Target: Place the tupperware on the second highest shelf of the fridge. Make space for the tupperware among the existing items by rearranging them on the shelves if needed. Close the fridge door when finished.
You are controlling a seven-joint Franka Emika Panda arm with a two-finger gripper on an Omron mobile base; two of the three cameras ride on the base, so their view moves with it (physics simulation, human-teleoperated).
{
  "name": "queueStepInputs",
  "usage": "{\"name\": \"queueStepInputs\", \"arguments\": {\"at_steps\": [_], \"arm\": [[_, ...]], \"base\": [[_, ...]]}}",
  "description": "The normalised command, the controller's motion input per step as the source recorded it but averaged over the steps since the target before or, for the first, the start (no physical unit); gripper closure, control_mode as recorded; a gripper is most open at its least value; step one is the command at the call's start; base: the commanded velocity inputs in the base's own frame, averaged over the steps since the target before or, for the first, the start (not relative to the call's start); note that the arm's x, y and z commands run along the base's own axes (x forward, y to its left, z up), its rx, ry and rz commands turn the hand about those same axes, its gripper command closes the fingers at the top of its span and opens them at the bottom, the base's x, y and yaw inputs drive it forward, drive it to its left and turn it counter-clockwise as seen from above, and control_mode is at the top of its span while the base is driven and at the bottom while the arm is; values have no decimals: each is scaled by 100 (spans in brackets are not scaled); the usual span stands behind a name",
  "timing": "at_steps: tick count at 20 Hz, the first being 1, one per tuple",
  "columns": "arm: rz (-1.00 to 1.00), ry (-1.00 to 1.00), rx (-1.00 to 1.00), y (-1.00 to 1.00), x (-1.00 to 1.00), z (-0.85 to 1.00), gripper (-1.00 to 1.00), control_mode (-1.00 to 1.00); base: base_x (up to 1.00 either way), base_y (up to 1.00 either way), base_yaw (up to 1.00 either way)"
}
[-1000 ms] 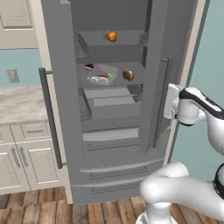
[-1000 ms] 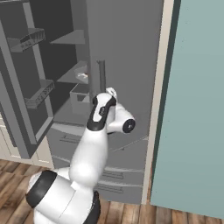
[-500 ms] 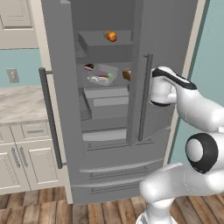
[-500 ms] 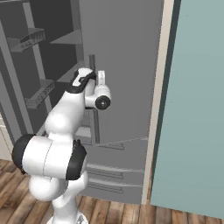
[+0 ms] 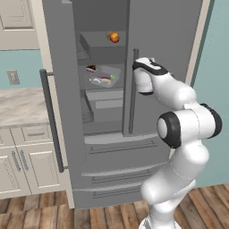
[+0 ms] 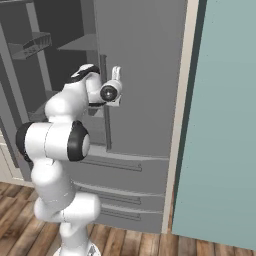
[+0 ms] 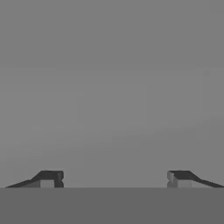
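**Pincer released against the right fridge door**

The pincer [image 7: 113, 178] was seen released in the hand view, its two dark fingertips [image 7: 50, 178] set wide apart with nothing between them and a flat grey surface close ahead. In the right base view the pincer [image 6: 116, 75] was held up against the grey face of the right door [image 6: 145, 75], just beside the door's vertical bar handle [image 6: 105, 100]. In the left base view the hand was found at the upper part of that same door's handle [image 5: 132, 89], the fingers being hidden there.

The right door was found fully swung in, so that a narrow slice of the fridge [image 5: 147, 147] cavity was left visible between it and the wide-open left door [image 5: 60, 80].

Within that gap the tupperware [image 5: 104, 76] was seen lying on the second highest shelf [image 5: 117, 87], its dark and orange contents faintly made out. A small dark brown food with a reddish top [image 5: 91, 68] was placed just beside the tray at its left rear corner. An orange and brown round food [image 5: 114, 37] was seen on the topmost shelf [image 5: 96, 41] above.

Beige cabinets [image 5: 20, 161] and a pale counter [image 5: 20, 105] were seen left of the fridge, with wooden flooring [image 5: 44, 214] below.
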Motion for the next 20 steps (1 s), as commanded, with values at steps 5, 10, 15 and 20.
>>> {"name": "queueStepInputs", "arguments": {"at_steps": [5,10,15,20], "arm": [[0,20,15,-50,90,53,-100,-100],[0,12,17,-36,83,13,-100,-100],[1,-7,1,-15,-80,16,-100,-100],[1,-1,-1,-30,-100,55,-100,-100]], "base": [[0,0,0],[0,0,0],[0,0,0],[0,0,0]]}}
